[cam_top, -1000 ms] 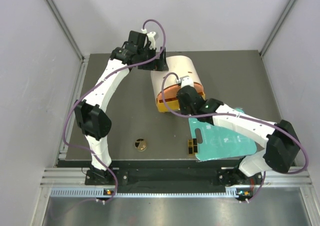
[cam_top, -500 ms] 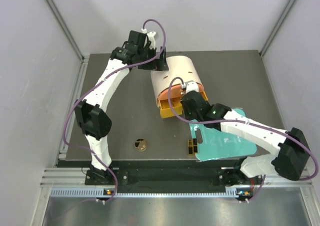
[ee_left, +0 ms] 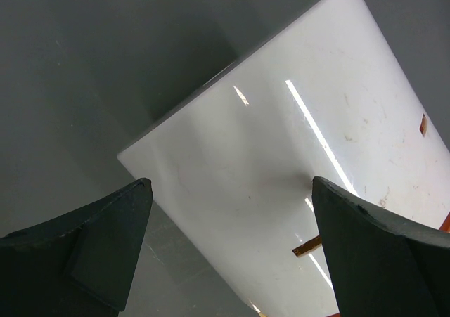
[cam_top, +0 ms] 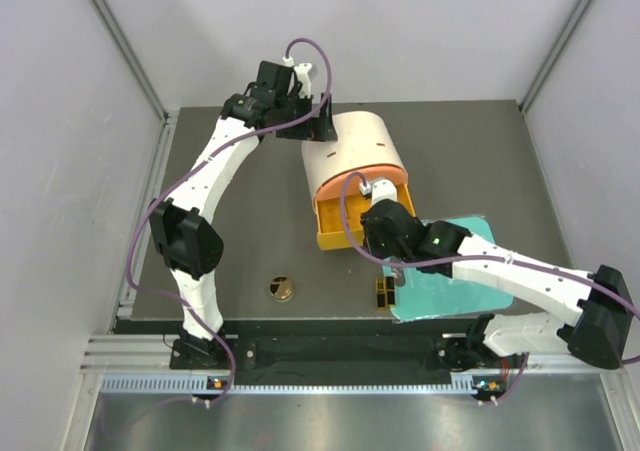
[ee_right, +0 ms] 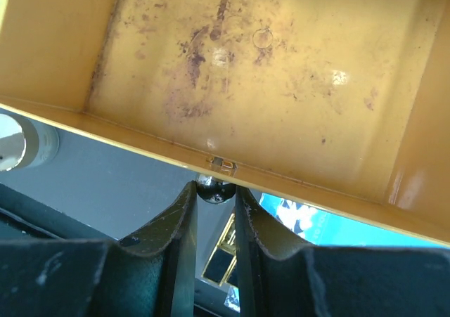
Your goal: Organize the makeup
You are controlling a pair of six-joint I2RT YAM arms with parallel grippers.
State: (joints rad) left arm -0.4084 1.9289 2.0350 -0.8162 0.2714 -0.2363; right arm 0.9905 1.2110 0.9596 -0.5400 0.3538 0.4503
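The round gold-rimmed black compact (cam_top: 281, 289) lies on the dark table near the front. The small black-and-gold rectangular piece (cam_top: 383, 292) lies beside the teal board (cam_top: 455, 281); it also shows under my right fingers in the right wrist view (ee_right: 223, 259). The two peach-beige tubes are out of view. My right gripper (cam_top: 370, 237) is shut on the small metal knob (ee_right: 216, 189) of the orange drawer (ee_right: 267, 71), which stands pulled out of the cream box (cam_top: 358, 151) and is empty. My left gripper (cam_top: 322, 123) is open, its jaws above the box's back left corner.
The orange drawer (cam_top: 335, 221) juts from the box toward the front. The teal board lies under my right arm at the front right. Grey walls close in the table on three sides. A round shiny thing (ee_right: 15, 143) shows at the right wrist view's left edge.
My right gripper has moved toward the front, drawing the orange drawer further out of the cream box. The left arm has not moved.
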